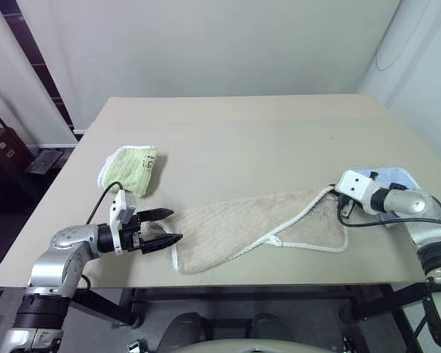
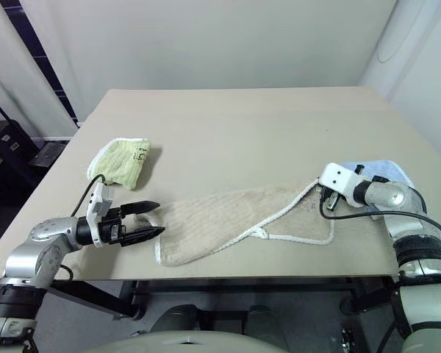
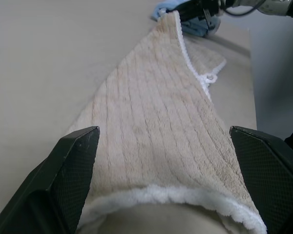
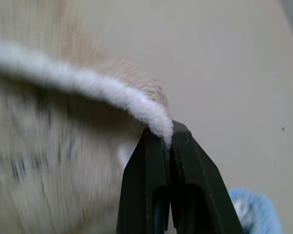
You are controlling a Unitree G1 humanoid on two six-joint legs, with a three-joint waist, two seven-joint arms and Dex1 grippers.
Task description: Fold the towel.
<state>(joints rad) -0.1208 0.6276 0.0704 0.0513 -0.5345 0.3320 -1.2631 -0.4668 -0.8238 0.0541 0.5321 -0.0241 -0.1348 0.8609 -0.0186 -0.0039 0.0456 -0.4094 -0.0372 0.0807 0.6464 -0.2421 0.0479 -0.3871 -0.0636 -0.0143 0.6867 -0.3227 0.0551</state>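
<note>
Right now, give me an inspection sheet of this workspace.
Surface: beige tabletop, flat.
Job's things: beige terry towel with white edging, spread slantwise, its right corner lifted.
Clutter: light green folded towel at left; light blue folded towel at right.
Grippers: left gripper open at the beige towel's left end; right gripper shut on the towel's white edge.
Cables: black cable on left arm; black cable on right arm.
Surroundings: white wall behind.

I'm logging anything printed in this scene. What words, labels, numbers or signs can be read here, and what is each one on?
Dark marks on the light green folded towel: too small to read.
The towel: no text.
Light blue folded towel: no text.
Table: no text.
</note>
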